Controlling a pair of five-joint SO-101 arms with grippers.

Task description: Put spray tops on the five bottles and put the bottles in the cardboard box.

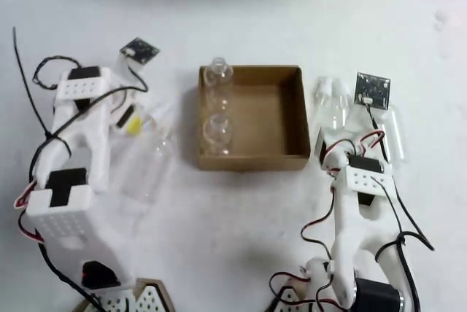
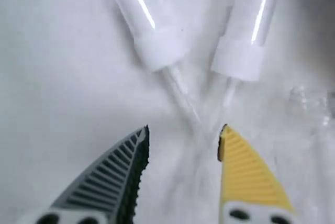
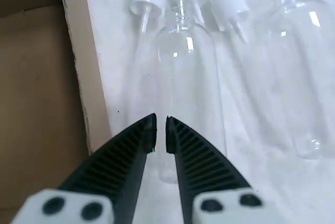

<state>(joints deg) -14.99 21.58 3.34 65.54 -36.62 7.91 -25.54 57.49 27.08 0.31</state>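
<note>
Left of the cardboard box (image 1: 252,160), the left gripper (image 2: 183,135) hangs with its fingers spread and empty over two spray tops (image 2: 157,46). These lie on the worktop (image 1: 241,239) with their tubes crossed. Inside the box stand two bottles (image 1: 217,75), seemingly uncapped. Right of the box, the right gripper (image 3: 160,124), fingers nearly closed on nothing, sits above a lying bottle (image 3: 188,77). Risk: lifting one top may drag the other by its crossed tube.

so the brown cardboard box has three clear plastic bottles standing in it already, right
Not quite. The brown cardboard box holds two clear plastic bottles, not three: the farther bottle and the nearer bottle, both standing along one wall. The high view shows this.
</note>
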